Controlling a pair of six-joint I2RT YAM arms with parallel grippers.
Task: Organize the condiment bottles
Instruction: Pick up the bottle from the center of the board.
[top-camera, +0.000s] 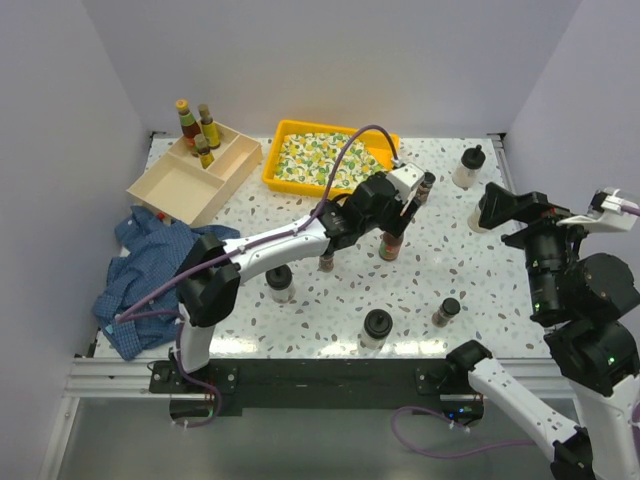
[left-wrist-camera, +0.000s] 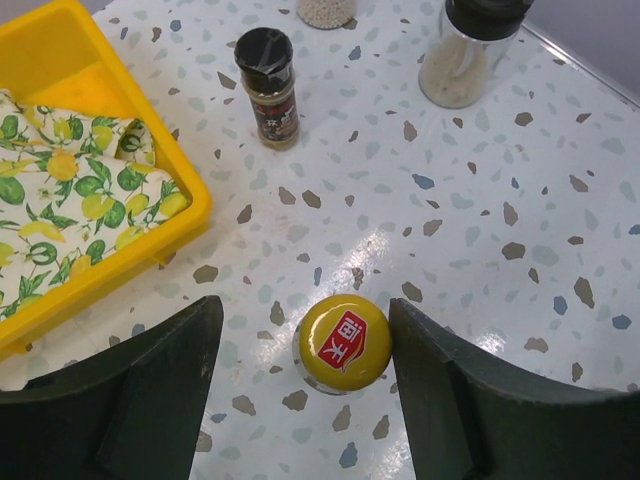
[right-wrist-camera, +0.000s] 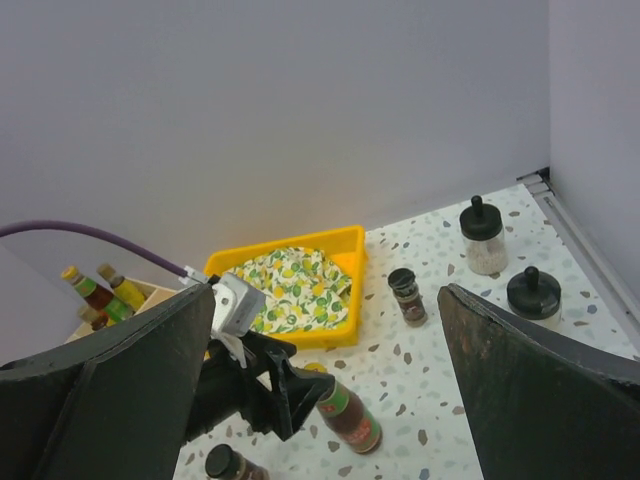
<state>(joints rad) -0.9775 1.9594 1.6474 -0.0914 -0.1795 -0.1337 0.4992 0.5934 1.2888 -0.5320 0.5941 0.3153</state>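
We see the left arm as white links between black joints, a purple cable looping along it. The right arm is mostly black with small green lights and a white lower link. The left tool and right tool have broad dark wedge-shaped fingers.

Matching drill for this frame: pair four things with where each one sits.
1 yellow-capped bottle
2 three slim sauce bottles
3 lemon-patterned cloth
4 crumpled blue cloth

A in the yellow plastic tray
B between the fingers of the open left gripper
C at the left edge of the speckled table
D in the pale wooden divided box

Pairs: 1-B, 2-D, 3-A, 4-C
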